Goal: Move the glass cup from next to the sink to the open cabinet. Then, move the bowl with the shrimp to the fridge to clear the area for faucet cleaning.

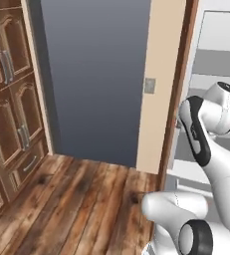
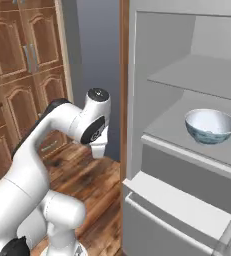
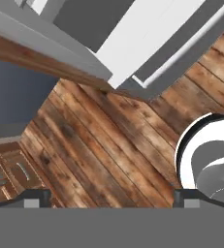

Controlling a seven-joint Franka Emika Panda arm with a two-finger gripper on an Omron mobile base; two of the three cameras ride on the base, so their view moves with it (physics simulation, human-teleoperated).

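My white, blue-patterned bowl (image 2: 211, 126) sits on the pale grey fridge (image 2: 187, 125) shelf; my end effector (image 3: 108, 198), wide and empty, should pull clear without clipping the wood side panel (image 2: 124, 75).

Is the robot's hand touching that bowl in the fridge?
Apart. The right base view shows the bowl alone on a fridge shelf, with the hand hanging open outside the fridge, well left of it.
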